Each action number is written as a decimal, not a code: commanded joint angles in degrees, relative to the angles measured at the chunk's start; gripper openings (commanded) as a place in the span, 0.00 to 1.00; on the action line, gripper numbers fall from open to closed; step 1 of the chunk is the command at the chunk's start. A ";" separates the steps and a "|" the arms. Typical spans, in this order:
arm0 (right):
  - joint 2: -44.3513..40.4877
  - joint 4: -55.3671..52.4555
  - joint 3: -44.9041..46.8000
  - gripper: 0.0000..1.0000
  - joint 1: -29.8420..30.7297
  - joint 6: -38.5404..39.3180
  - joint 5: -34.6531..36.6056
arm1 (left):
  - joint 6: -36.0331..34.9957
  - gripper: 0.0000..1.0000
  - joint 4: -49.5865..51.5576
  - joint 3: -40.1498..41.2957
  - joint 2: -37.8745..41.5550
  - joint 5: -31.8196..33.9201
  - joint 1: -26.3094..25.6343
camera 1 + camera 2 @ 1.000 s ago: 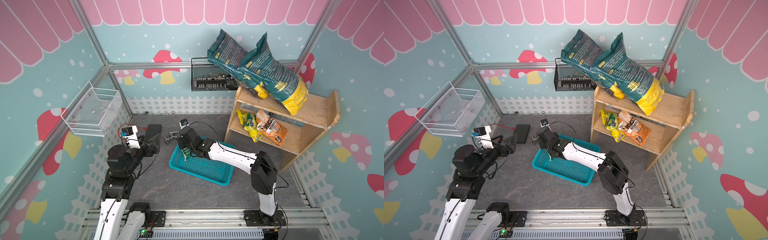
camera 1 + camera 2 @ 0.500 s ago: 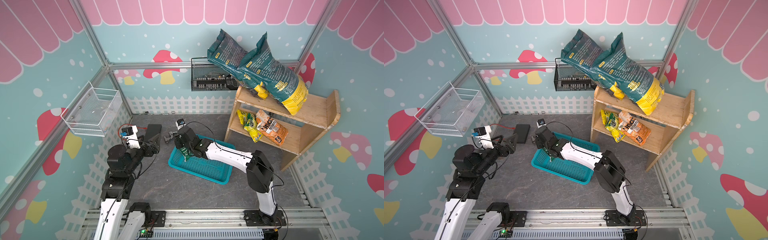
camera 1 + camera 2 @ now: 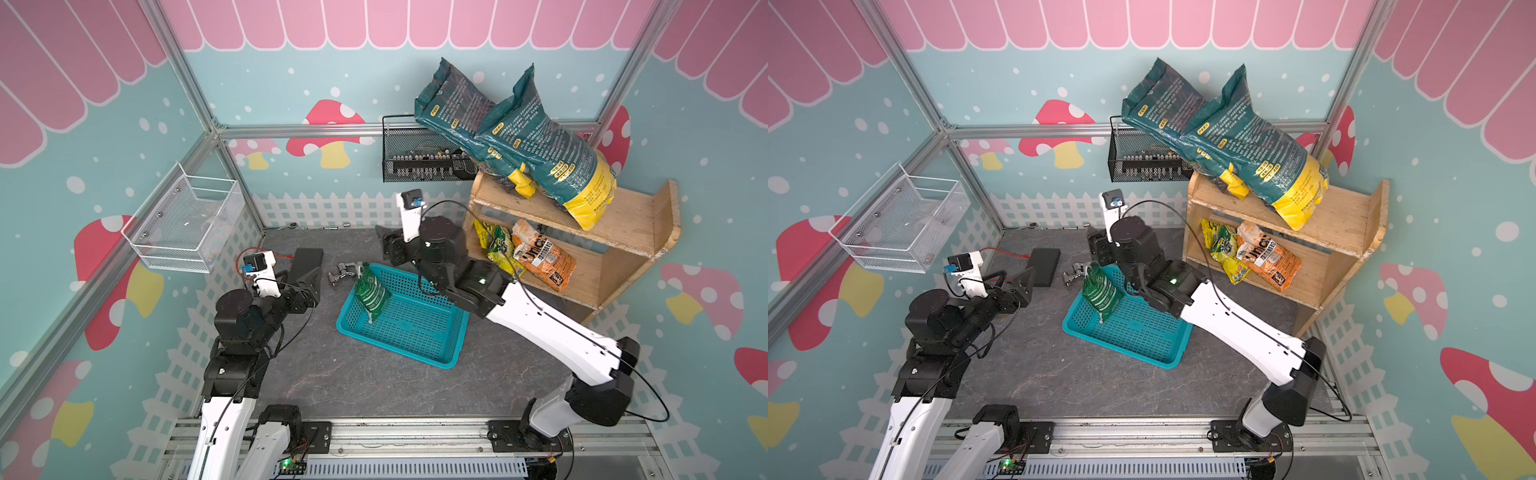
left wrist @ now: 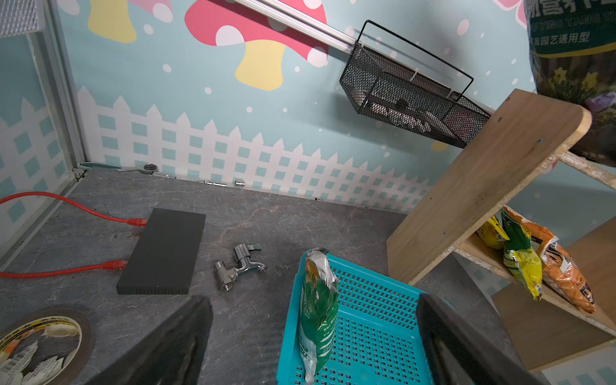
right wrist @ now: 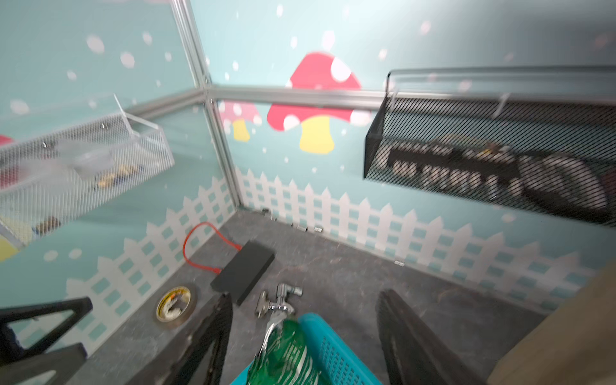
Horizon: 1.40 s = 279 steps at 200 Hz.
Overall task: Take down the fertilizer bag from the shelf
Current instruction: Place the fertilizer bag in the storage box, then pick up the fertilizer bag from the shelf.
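The small green fertilizer bag stands on edge in the teal basket, leaning on its left wall. It also shows in the left wrist view and, blurred, in the right wrist view. My right gripper hangs open above and to the right of the bag, apart from it. The left gripper is open and empty, left of the basket. The wooden shelf stands at the right.
Two big dark green bags lean on the shelf top; a yellow-green bag and an orange bag lie on its lower tier. A metal tap, a black box with red cables and a tape roll lie on the floor. Black and white wire baskets hang on the walls.
The right gripper opened and let go of the green bag, which now stands in the basket. It then rose and drew back to the right. The left arm stayed put.
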<state>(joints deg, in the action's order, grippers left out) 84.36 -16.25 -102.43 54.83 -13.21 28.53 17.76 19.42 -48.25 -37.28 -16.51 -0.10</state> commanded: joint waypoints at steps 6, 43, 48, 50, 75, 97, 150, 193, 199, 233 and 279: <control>-3.45 -3.00 -2.64 0.73 0.10 10.06 7.40 | -0.45 0.99 -0.76 0.79 0.47 -1.00 0.34; -4.37 -1.45 -7.42 0.73 0.10 23.41 16.92 | -0.44 0.99 -0.95 0.80 0.62 -1.15 0.31; -3.94 -0.90 -7.99 0.74 0.10 25.72 19.01 | -0.44 0.99 -0.96 0.87 0.61 -1.22 0.33; -3.74 -0.67 -8.23 0.74 0.10 26.56 19.67 | -0.44 0.99 -0.96 0.87 0.62 -1.24 0.35; -1.31 6.27 -9.62 0.73 -0.45 42.11 29.16 | -0.44 0.99 -0.93 0.88 0.66 -1.25 0.31; 0.16 10.87 -11.81 0.72 -2.57 50.32 31.58 | -0.44 0.99 -1.04 0.90 0.67 -1.41 0.31; 3.21 11.34 -17.08 0.68 -7.09 57.13 29.89 | -0.36 0.99 -1.05 0.97 0.64 -1.50 0.35; 5.58 11.51 -17.63 0.67 -10.98 58.50 28.84 | -0.36 0.99 -1.13 1.05 0.76 -1.58 0.37; 5.72 11.50 -17.69 0.67 -11.42 58.64 28.58 | -0.36 0.99 -1.17 1.04 0.88 -1.59 0.29; 6.59 11.50 -17.57 0.67 -12.10 59.08 27.50 | -0.36 0.99 -1.17 0.96 0.94 -1.66 0.36; 7.99 14.67 -18.05 0.65 -14.57 60.72 28.29 | -0.36 0.99 -1.21 1.10 0.84 -1.59 0.31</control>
<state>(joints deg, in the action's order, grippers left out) 91.66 -5.58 -119.07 42.15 46.09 55.96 17.76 18.85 -47.86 -36.91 -17.39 -0.10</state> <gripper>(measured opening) 0.655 0.993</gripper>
